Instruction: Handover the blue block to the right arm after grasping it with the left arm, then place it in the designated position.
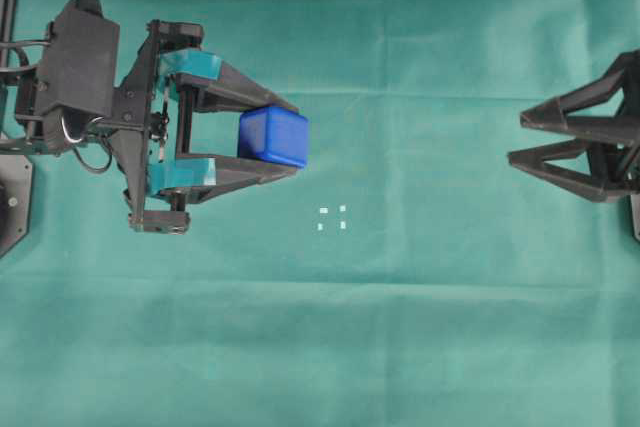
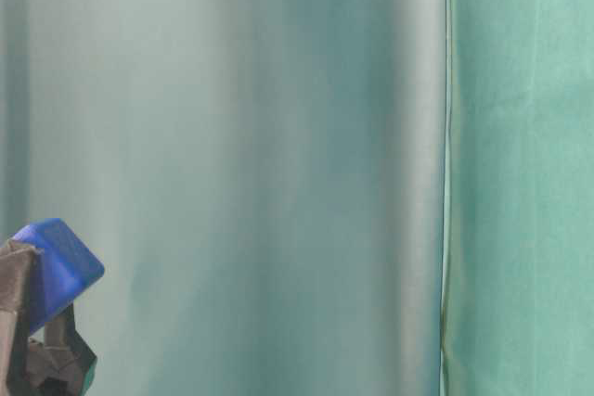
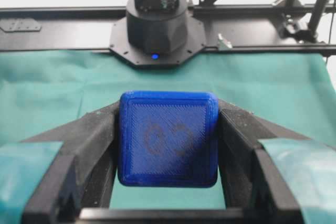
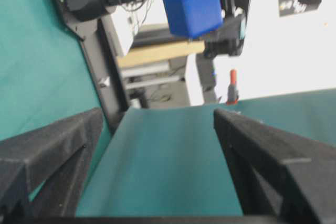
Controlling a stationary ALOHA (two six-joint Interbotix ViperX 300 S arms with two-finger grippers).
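Observation:
The blue block (image 1: 273,136) is clamped between the black, teal-padded fingers of my left gripper (image 1: 290,137), which is shut on it and holds it above the green cloth. In the left wrist view the block (image 3: 168,139) fills the gap between the fingers, a faint dark mark on its face. At table level it (image 2: 58,266) shows raised at the lower left. My all-black right gripper (image 1: 522,137) stands open at the right edge, empty, far from the block. Its wrist view sees the block (image 4: 193,10) ahead in the air. The designated position (image 1: 332,218) is four white marks, right of and below the block.
Green cloth (image 1: 400,327) covers the whole table. The base of the right arm (image 3: 157,30) and a black frame rail stand at the far edge in the left wrist view. A green backdrop hangs behind the table at table level.

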